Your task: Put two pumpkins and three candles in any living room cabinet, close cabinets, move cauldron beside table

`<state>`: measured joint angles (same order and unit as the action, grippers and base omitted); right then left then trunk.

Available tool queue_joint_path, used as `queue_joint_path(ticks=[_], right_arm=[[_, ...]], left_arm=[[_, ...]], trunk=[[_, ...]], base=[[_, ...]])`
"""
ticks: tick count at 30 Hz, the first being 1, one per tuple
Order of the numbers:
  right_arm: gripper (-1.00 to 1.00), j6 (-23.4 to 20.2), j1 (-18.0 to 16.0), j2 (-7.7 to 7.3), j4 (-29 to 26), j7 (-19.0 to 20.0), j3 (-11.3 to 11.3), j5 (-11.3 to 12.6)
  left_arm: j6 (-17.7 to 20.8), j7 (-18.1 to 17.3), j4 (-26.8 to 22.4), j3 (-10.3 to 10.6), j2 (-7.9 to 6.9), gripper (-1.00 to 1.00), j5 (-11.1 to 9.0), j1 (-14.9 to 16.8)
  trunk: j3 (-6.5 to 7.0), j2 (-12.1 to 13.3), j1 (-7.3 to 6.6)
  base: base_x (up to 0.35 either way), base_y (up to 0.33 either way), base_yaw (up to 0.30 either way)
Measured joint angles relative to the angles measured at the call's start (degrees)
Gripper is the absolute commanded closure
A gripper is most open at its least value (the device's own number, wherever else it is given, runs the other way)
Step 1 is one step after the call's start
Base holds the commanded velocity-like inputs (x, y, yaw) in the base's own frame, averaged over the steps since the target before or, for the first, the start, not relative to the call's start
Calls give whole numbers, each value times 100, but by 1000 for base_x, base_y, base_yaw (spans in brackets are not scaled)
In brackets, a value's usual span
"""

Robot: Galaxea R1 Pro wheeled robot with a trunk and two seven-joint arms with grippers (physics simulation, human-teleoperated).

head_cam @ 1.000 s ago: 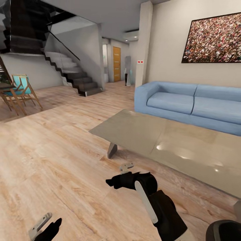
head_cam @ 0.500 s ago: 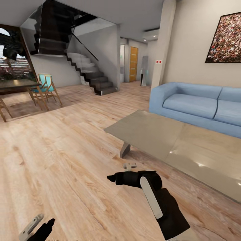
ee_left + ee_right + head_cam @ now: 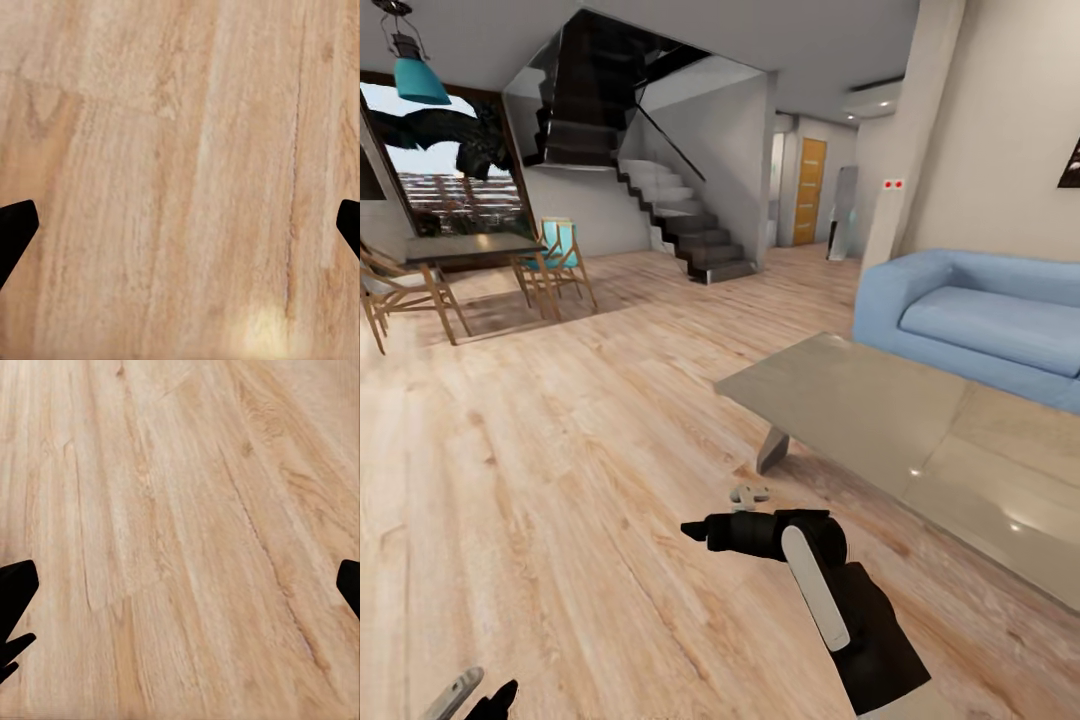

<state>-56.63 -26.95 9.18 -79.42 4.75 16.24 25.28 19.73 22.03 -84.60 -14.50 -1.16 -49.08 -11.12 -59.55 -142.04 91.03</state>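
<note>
Both grippers, left (image 3: 180, 225) and right (image 3: 180, 592), hang spread and empty over the floor (image 3: 560, 480). Your table (image 3: 880, 410) top looks glassy, probably slippery; no pumpkins here to grasp.

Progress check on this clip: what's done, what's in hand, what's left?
Nothing looks done from here: no pumpkins, candles, cabinet or cauldron are in view. Both hands are open and empty over the wooden floor, the left hand and right hand alike. The grey table stands ahead beside the blue sofa. All placing appears left.
</note>
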Motion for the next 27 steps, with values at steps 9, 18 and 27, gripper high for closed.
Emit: queue_joint_path(ticks=[9, 18, 27], right_arm=[[-100, -69, -12, -6, 331, 20, -22, 837], [-100, -128, -815, -105, 1921, 83, -538, 2276], [-100, -137, -1082, -203, 2346, 576, -549, 2447]], left_arm=[[-2, -29, -435, 14, 18, -100, -4, -194], [39, -622, -709, -136, -12, -100, -42, -394], [118, -830, -685, -464, 19, -100, -185, -541]], trunk=[[0, 0, 0], [0, 0, 0], [0, 0, 0]], base=[[0, 0, 297], [0, 0, 276], [0, 0, 277]])
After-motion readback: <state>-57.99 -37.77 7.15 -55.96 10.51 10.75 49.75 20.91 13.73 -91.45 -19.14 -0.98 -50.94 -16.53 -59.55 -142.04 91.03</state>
